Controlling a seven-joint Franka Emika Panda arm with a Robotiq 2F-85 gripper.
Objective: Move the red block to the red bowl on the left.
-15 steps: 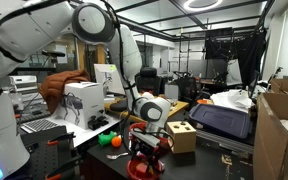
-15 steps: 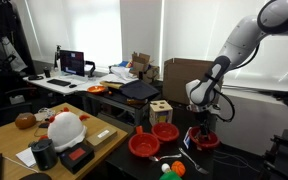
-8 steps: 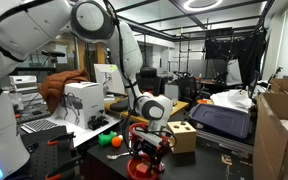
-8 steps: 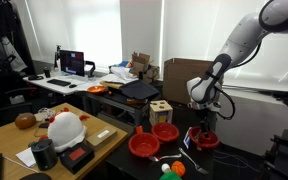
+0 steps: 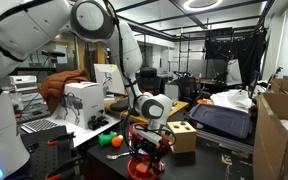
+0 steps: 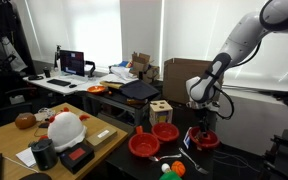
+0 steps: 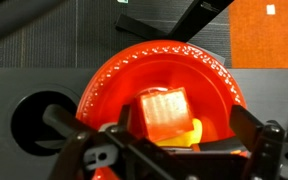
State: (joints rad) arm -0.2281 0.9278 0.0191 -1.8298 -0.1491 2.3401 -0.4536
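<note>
Red block [image 7: 165, 110] lies inside a red bowl [image 7: 102, 88], directly beneath the gripper [image 7: 179, 150]. A yellow piece [image 7: 191, 130] touches the block's side. The gripper's jaws are spread wide and hold nothing.

Pickup or release: cannot tell. If pickup, descend vertically, straddle the block's flat faces, keep the fingertips inside the rim and clear of the yellow piece.

Another red bowl [image 6: 144, 146] sits off to the gripper's side.

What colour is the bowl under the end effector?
The bowl is red, clearest in the wrist view.
</note>
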